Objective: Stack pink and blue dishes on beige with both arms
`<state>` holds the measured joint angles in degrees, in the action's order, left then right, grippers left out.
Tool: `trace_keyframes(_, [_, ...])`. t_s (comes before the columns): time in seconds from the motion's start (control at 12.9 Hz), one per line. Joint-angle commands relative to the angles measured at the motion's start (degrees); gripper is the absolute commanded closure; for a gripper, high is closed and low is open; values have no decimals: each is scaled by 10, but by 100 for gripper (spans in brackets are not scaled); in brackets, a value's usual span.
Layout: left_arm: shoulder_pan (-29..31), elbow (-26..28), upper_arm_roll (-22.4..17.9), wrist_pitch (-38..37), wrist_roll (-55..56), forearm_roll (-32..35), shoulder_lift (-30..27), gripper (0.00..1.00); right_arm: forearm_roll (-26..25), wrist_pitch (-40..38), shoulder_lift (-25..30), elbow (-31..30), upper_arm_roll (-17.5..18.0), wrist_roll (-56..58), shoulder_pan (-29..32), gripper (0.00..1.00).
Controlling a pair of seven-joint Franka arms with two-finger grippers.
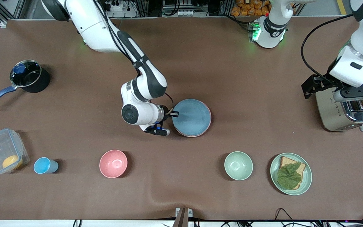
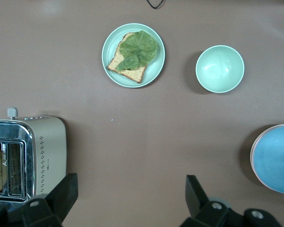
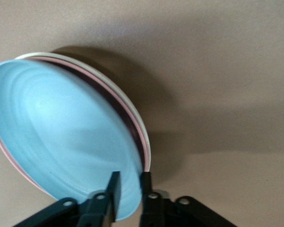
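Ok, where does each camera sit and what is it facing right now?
Front view: high, facing the bases; sees the table, both arms, blue plate.
Left wrist view: looks down past the open left gripper at toaster, green bowl.
Right wrist view: right gripper straddling the blue plate's rim; pink plate beneath.
All three show the blue plate.

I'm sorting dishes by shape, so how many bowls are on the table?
2. The pink bowl sits beside the blue cup, toward the right arm's end; the green bowl sits beside the plate with toast.
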<state>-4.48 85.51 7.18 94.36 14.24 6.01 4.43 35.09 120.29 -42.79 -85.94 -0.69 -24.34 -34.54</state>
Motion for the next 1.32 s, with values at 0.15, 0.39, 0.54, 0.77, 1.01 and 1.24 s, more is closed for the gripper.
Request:
trace_keyframes(0.15, [-8, 18, -25, -6, -34, -27, -18, 0, 17, -10, 4, 27, -9, -2, 9, 0])
trace_keyframes(0.39, [-1, 19, -21, -7, -31, -27, -19, 0, 11, -78, 13, 45, -11, 2, 52, 0])
trace_keyframes(0.54, [-1, 18, -20, -6, -33, -27, -17, 0, 4, -133, 32, 46, -15, 2, 84, 0])
trace_keyframes(0.77, [0, 17, -20, -6, -33, -27, -18, 0, -75, -186, 74, 46, -26, 3, 129, 0])
trace_keyframes(1.01, [0, 16, -20, -7, -34, -26, -17, 0, -142, -230, 104, 45, -26, 5, 177, 0])
trace_keyframes(1.24, [0, 15, -20, -14, -33, -22, -18, 0, -212, -273, 135, 44, -26, 43, 225, 0])
